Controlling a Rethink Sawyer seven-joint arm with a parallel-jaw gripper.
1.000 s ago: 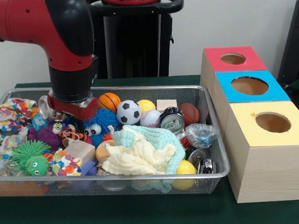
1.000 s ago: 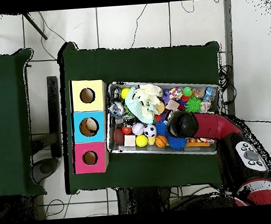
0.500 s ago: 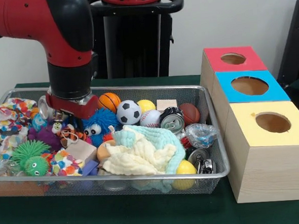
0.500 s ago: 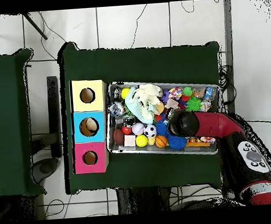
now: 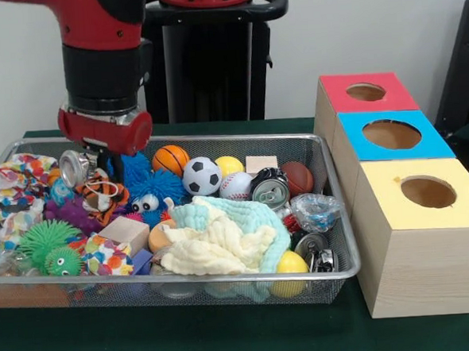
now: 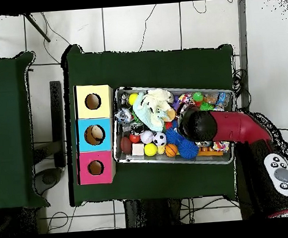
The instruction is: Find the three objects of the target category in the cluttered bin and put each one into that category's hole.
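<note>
You won't find any text, label, brand, number or sign that can be read in either view. The cans point(image 5: 270, 191) in the cluttered bin point(image 5: 333, 217) show only bare metal ends, and the 3 wooden boxes point(image 5: 413, 236) on the right carry no markings.

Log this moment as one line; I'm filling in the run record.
phase: lift | gripper: above bin's far side, holding striped orange toy | boxes: three holes open | bin: cluttered
</note>
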